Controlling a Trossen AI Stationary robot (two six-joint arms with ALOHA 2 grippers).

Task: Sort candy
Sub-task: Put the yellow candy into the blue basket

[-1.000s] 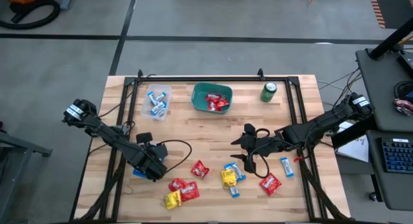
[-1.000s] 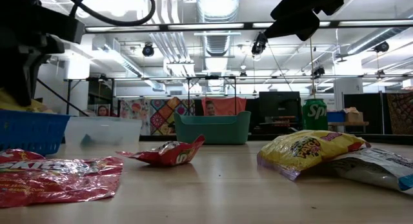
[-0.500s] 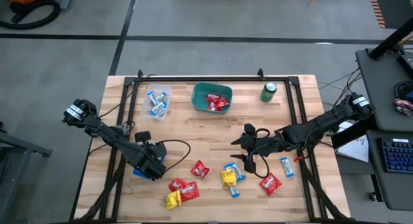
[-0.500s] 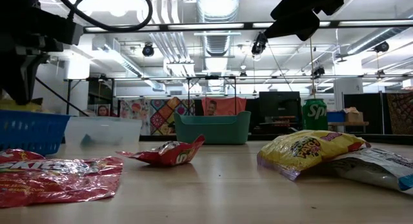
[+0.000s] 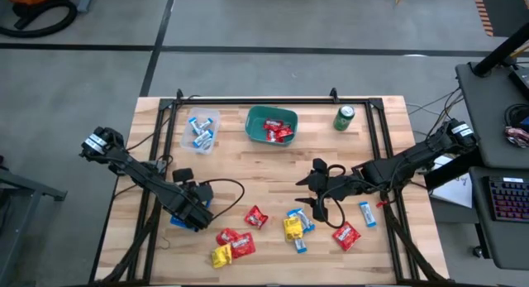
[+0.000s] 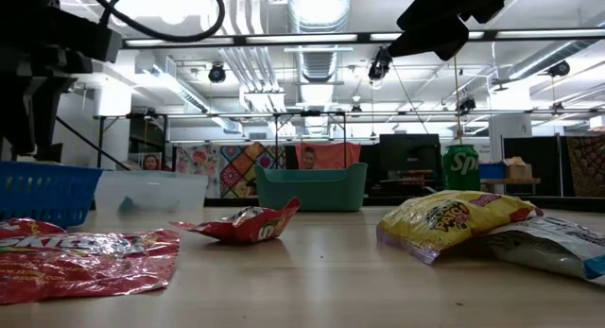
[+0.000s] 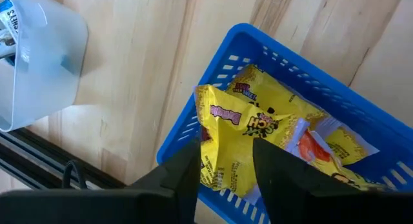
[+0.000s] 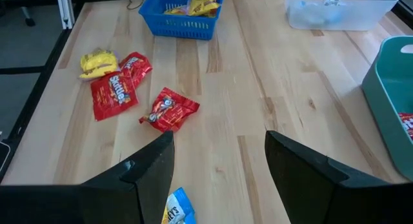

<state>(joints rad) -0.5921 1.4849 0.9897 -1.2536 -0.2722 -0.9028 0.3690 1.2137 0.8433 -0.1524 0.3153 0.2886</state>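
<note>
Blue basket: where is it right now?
High view: the blue basket sits on the table's left side, mostly hidden under the left gripper, which hangs open over it; yellow packets lie inside.

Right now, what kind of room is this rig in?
Probably a robotics lab or workshop: bare ceiling ducts and strip lights, a grey concrete floor, and a desk with a black keyboard beside the wooden slatted table.

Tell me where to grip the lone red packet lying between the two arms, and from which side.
Come straight down on the red packet and pinch across its raised, crumpled middle. It lies flat on the table with bare wood all round, so no neighbour blocks the fingers.
</note>
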